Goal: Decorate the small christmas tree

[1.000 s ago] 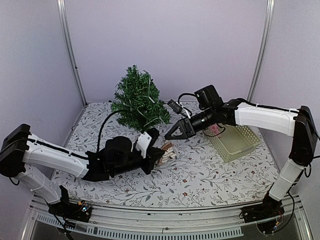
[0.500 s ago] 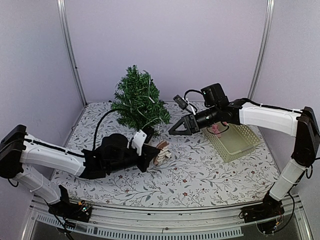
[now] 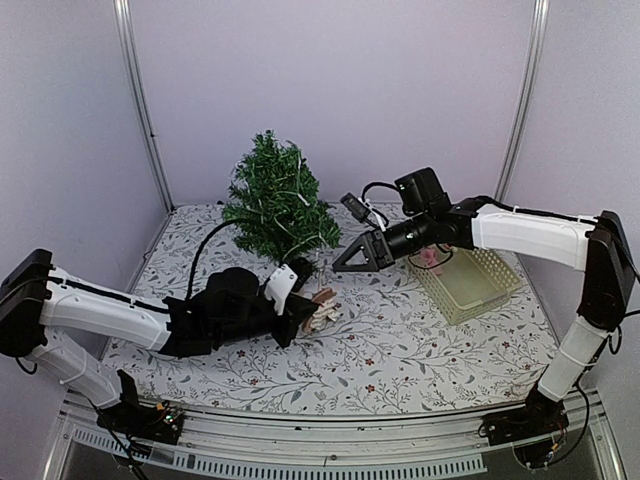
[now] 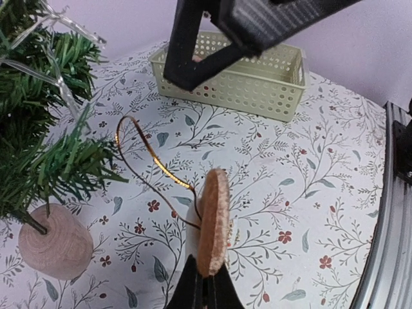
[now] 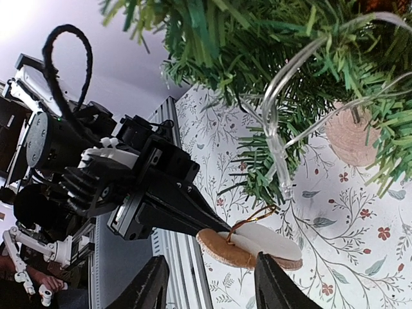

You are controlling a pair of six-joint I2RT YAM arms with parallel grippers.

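The small christmas tree [image 3: 278,205] stands upright on its pale round base at the 12 o'clock side of the flowered surface [image 3: 400,350]. At about 5 o'clock from the base, the left gripper [image 3: 306,312] lies low over the surface, jaws pinching a flat tan ornament [image 3: 322,308]. The right gripper [image 3: 345,262] hovers at 3 o'clock of the trunk with its jaws spread and nothing between them.

The left wrist view shows the ornament edge-on, with a gold cord loop [image 4: 145,151] arching toward 10 o'clock. The right wrist view shows its broad face, part white, and a clear strand [image 5: 277,129] among the branches. The top view shows a pink item [image 3: 432,258] at the far end of the pale basket [image 3: 470,285].
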